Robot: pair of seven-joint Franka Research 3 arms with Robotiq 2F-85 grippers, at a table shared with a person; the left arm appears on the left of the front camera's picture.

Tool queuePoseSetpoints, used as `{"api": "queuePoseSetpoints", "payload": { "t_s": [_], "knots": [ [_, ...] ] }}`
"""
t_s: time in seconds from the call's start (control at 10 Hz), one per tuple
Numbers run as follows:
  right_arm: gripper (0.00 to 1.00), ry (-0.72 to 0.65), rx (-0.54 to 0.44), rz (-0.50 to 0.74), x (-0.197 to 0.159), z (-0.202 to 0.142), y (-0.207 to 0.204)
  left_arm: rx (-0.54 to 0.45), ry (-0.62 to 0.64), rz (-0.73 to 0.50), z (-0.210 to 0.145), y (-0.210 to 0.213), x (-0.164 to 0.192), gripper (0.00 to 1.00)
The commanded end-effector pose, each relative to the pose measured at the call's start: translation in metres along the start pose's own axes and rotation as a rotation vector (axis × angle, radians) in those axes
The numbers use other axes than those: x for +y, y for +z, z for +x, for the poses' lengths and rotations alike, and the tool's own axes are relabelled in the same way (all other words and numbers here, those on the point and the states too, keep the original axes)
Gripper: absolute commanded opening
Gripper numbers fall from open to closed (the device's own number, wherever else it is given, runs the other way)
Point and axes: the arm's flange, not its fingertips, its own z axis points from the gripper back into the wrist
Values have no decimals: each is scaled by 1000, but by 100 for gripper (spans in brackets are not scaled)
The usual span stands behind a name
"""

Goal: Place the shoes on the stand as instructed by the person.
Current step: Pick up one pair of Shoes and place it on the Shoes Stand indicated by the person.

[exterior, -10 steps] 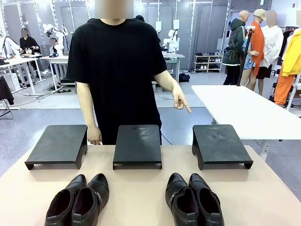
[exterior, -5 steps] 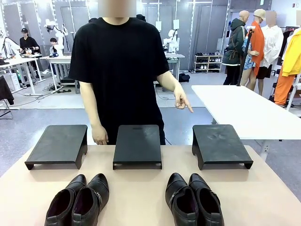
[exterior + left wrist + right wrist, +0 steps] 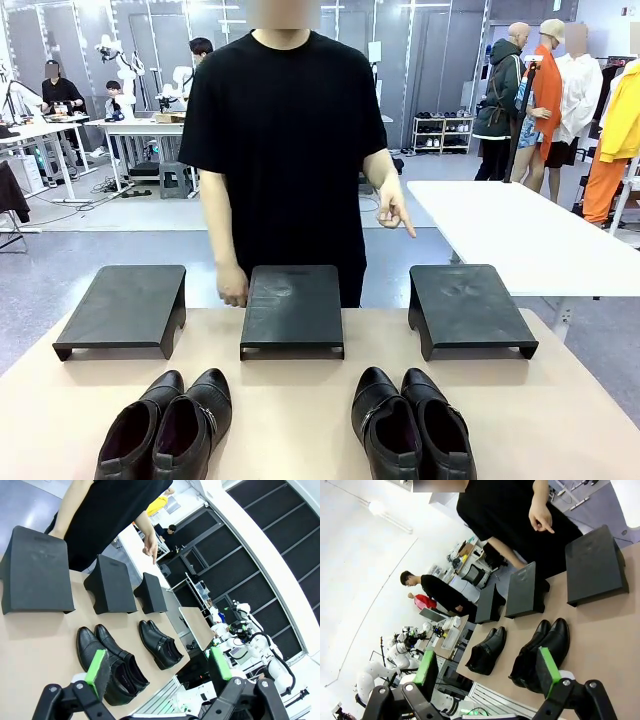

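Two pairs of shoes (image 3: 385,430) lay on the worktop (image 3: 290,420); the person's hand (image 3: 393,213) pointed toward the rightmost stand (image 3: 468,305); left pincer (image 3: 158,664) and right pincer (image 3: 487,669) gaped wide.

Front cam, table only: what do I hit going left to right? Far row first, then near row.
Far row: left black wedge-shaped stand → middle black wedge-shaped stand → right black wedge-shaped stand. Near row: left pair of black glossy leather dress shoes → right pair of black glossy leather dress shoes.

Left tool (image 3: 157,661) spread, right tool (image 3: 486,666) spread
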Motion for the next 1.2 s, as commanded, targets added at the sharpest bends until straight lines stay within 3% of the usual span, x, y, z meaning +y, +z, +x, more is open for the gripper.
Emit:
{"api": "queuePoseSetpoints", "payload": {
  "t_s": [0.0,0.4,0.8,1.1],
  "knots": [
    [100,6,168,-67,26,10,-27,5,-14,-10,2,2,-1,100],
    [100,20,438,-203,80,10,-118,5,-14,-10,2,2,-1,100],
    [100,27,649,-299,95,-2,-216,5,-14,-10,2,2,-1,100],
    [100,45,775,-447,93,-35,-280,5,-14,-10,2,2,-1,100]
  ]
}}
